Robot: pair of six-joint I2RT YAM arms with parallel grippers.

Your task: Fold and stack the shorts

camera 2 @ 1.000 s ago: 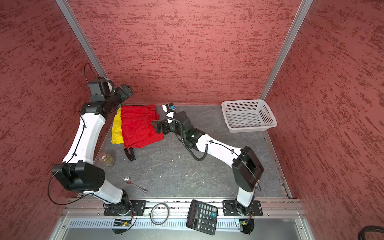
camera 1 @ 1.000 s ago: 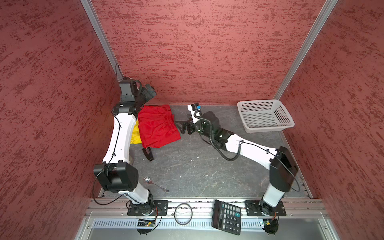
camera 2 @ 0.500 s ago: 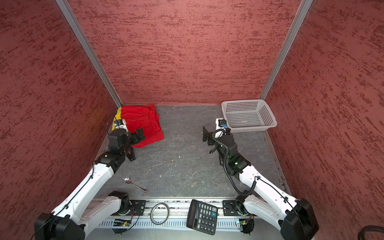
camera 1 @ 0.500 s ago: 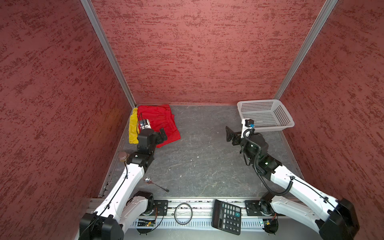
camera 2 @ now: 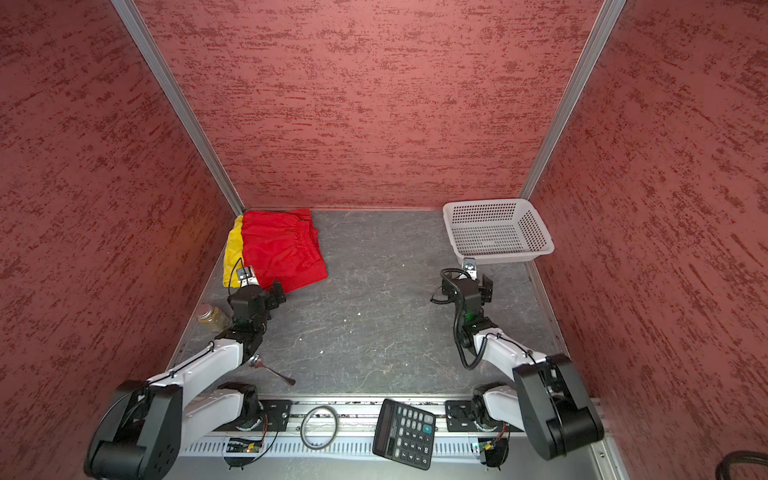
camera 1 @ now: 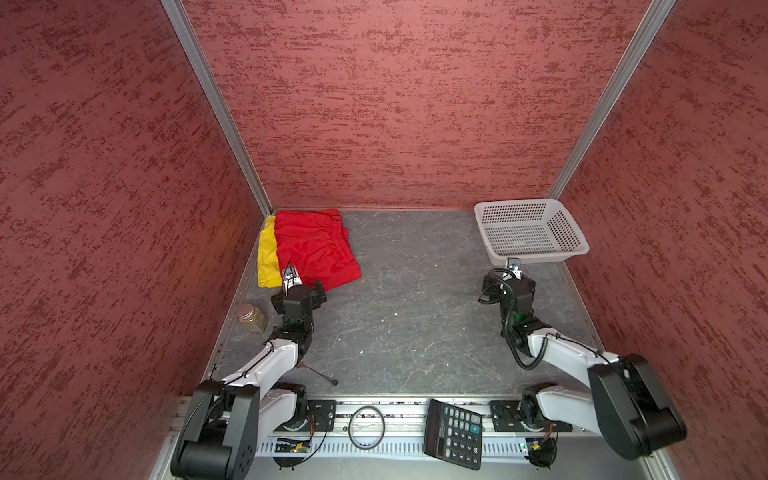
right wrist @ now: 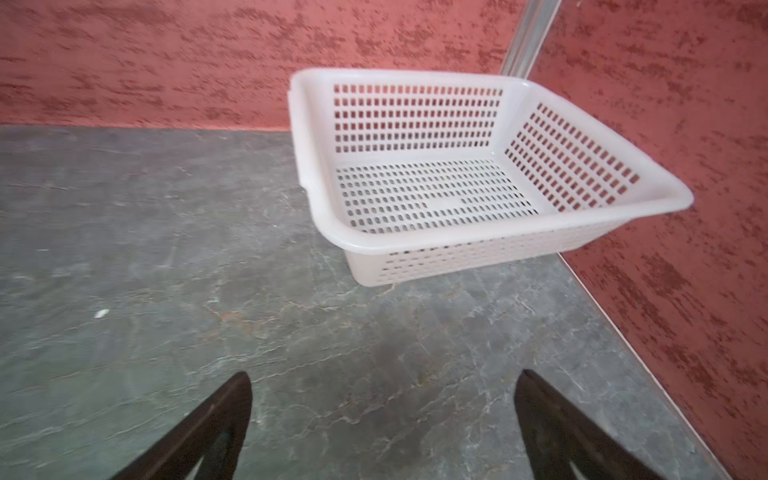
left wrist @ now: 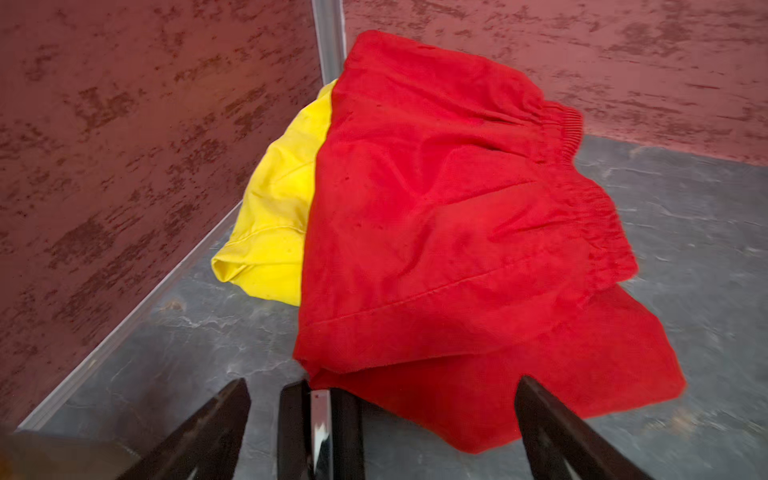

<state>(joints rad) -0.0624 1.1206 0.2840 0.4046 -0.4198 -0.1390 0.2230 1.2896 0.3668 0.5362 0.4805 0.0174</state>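
Observation:
The red shorts [camera 1: 316, 245] [camera 2: 282, 249] lie folded in the far left corner, on top of the yellow shorts [camera 1: 266, 257] [camera 2: 232, 253], whose left strip sticks out beside the wall. In the left wrist view the red shorts [left wrist: 457, 228] cover most of the yellow shorts [left wrist: 274, 216]. My left gripper [camera 1: 298, 291] [camera 2: 257, 291] [left wrist: 382, 384] hovers open just in front of the red pair's near edge, holding nothing. My right gripper [camera 1: 509, 282] [camera 2: 467, 286] [right wrist: 382, 382] stands open and empty over bare table in front of the basket.
A white perforated basket [camera 1: 536, 257] [camera 2: 498, 257] [right wrist: 415, 245] sits empty at the back right. A small black object with a shiny strip [left wrist: 320, 428] lies between the left fingers. A jar [camera 1: 251, 318], a spoon [camera 1: 320, 374], a ring [camera 1: 365, 428] and a calculator [camera 1: 453, 432] are near the front.
Both arms have pulled back from the shorts toward the front. The left has come out of the far corner, and the right has swung from beside the shorts to the basket side.

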